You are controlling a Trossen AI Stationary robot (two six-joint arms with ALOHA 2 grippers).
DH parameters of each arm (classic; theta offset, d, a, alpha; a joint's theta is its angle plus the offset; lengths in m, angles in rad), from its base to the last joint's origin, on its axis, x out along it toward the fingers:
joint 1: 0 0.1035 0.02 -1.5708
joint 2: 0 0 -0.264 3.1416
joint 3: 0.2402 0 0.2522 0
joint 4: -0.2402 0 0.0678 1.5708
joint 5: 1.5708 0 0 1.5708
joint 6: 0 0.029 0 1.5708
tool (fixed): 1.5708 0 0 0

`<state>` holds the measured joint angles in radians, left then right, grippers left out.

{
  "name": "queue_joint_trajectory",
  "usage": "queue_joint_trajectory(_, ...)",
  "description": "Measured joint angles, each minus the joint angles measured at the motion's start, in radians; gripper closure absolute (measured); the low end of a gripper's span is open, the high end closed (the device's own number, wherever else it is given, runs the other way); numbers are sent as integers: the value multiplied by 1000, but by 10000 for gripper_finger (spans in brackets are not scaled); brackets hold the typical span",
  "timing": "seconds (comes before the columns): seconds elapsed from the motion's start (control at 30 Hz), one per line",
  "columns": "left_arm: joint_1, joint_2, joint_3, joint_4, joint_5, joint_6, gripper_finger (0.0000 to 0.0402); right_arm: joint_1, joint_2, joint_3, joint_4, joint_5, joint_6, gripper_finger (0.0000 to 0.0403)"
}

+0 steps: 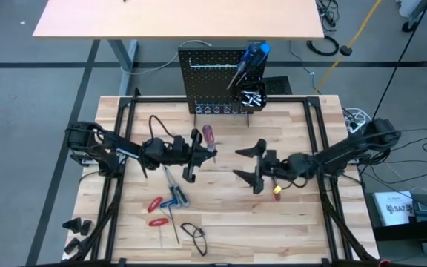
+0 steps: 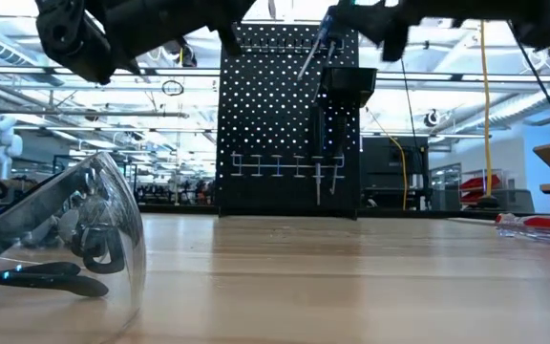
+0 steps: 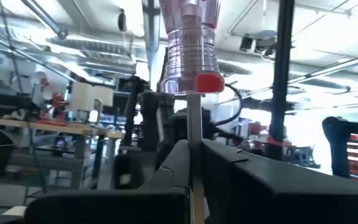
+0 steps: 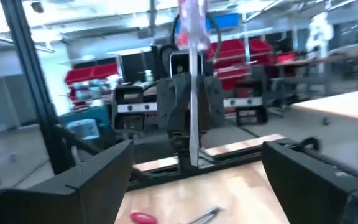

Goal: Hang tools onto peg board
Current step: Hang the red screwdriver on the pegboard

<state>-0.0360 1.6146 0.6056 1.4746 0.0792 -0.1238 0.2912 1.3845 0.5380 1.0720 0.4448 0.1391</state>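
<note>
The left claw [image 1: 196, 157] clamps a red-handled screwdriver [image 1: 208, 136] by its shaft (handle up); the right claw [image 1: 252, 166] gapes empty over the counter [image 1: 221, 215].

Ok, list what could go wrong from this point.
1. The left gripper pinches the red-handled screwdriver only by its thin shaft, so it could swivel or slip.
2. The right gripper waits open, facing it; a handover could miss the narrow shaft.
3. The peg board already has tools hung on it; the screwdriver might knock them while being hung.
</note>
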Motion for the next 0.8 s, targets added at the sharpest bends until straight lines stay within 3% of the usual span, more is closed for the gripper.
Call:
queue_joint_trajectory(0.2,-17,0,0,-13,1,0,386,-62,171,120,6,-98,57,60)
queue_joint_trajectory(0.33,-25,0,0,-29,3,2,386,-71,243,199,-9,-112,25,82)
queue_joint_trajectory(0.57,-30,0,0,-39,6,9,386,-84,265,235,-36,-107,17,144)
queue_joint_trajectory(0.8,-30,0,-2,-68,-5,33,386,-108,265,235,-37,-107,36,233)
